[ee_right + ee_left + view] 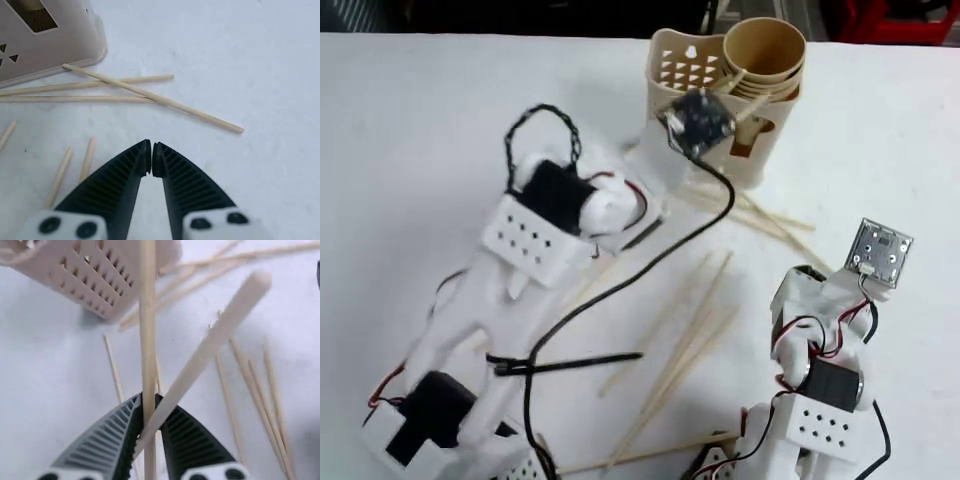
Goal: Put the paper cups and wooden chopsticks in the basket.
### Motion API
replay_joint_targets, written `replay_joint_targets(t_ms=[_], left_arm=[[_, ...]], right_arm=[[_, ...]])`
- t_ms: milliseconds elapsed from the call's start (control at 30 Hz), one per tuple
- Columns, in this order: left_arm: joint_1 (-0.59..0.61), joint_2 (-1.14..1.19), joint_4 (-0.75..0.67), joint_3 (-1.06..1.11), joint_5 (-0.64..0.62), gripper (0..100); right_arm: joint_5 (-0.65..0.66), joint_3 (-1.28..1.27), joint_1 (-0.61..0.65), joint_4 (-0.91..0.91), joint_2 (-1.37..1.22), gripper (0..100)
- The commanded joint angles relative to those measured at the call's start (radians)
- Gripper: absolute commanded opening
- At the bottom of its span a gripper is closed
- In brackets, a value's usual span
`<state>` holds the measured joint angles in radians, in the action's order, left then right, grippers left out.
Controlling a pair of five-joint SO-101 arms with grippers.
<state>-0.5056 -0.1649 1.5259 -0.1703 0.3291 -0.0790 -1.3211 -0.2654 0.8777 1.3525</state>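
Crossed wooden chopsticks (pixel 148 315) are pinched in the left gripper (pixel 149 401) for basket (pixel 95 275) deposit; the right gripper (pixel 151 150) is closed, empty.

You are seeing a beige plastic basket (pixel 672 62) showing a pattern of small holes in rows and triangles, tan paper cups (pixel 765 45), and pale blond wooden chopsticks (pixel 685 335) standing out against the plain white table (pixel 410 110). The left gripper (pixel 148 401) and right gripper (pixel 151 150) are both showing black, ribbed jaws on white bodies.
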Motion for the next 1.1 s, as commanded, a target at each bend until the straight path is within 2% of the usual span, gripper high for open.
replay_joint_targets(t_ms=[0,267,467,867,1067], left_arm=[[-0.013,-0.028,-0.029,-0.193,-0.037,2],[-0.056,0.019,-0.167,-0.384,-0.038,2],[-0.058,0.09,-0.29,-0.448,-0.057,2],[-0.051,0.231,-0.569,-0.568,-0.089,2],[-0.004,0.344,-0.729,-0.615,-0.092,2]], right_arm=[[0.0,0.009,-0.008,0.002,0.024,2.1],[0.0,0.009,-0.01,0.002,0.024,2.1],[0.0,0.009,-0.01,0.002,0.024,2.1],[0.0,0.009,-0.008,0.002,0.024,2.1],[0.0,0.009,-0.008,0.002,0.024,2.1]])
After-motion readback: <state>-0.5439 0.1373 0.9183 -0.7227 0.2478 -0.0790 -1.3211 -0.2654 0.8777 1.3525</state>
